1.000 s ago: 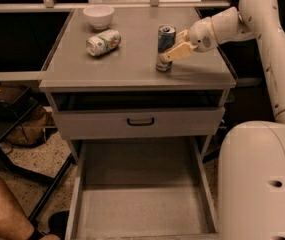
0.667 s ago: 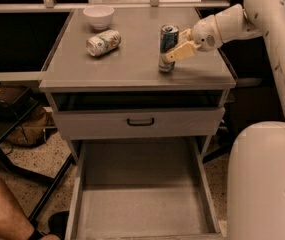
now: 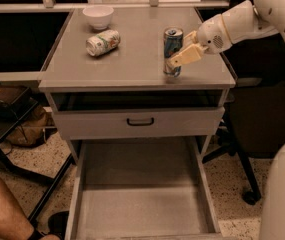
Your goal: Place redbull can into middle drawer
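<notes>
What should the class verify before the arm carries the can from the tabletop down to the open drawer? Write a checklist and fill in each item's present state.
1. Redbull can is held upright just above the tabletop: ok.
2. Gripper is at the can, reaching in from its right side: ok.
3. Hold on the can is secure: cannot tell.
4. Middle drawer is pulled out with a bare floor: ok.
5. White-and-green can and bowl sit well apart from the redbull can: ok.
6. Person's leg is outside the drawer, at its left: ok.
</notes>
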`<action>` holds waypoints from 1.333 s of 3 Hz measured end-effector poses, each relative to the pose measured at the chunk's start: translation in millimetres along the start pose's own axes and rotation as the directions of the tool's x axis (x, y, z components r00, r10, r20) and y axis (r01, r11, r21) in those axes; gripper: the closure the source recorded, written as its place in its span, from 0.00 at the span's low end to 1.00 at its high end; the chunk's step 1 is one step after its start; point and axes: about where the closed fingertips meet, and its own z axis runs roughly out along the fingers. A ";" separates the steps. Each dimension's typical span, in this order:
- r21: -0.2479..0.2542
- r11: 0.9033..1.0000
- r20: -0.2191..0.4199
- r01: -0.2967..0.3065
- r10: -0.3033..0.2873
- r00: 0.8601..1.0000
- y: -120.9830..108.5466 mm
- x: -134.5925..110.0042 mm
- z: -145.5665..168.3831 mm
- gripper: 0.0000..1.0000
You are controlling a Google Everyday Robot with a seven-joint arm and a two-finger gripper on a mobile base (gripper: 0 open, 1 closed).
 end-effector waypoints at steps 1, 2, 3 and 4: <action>0.024 1.000 -0.008 -0.017 0.017 1.000 25.9 6.4 -12.4 1.00; 0.043 0.998 -0.010 -0.037 0.038 0.999 50.1 22.0 -22.9 1.00; 0.069 0.996 0.002 -0.063 0.063 0.998 71.0 44.3 -35.5 1.00; 0.104 0.990 -0.001 -0.093 0.094 0.996 85.3 88.0 -56.5 1.00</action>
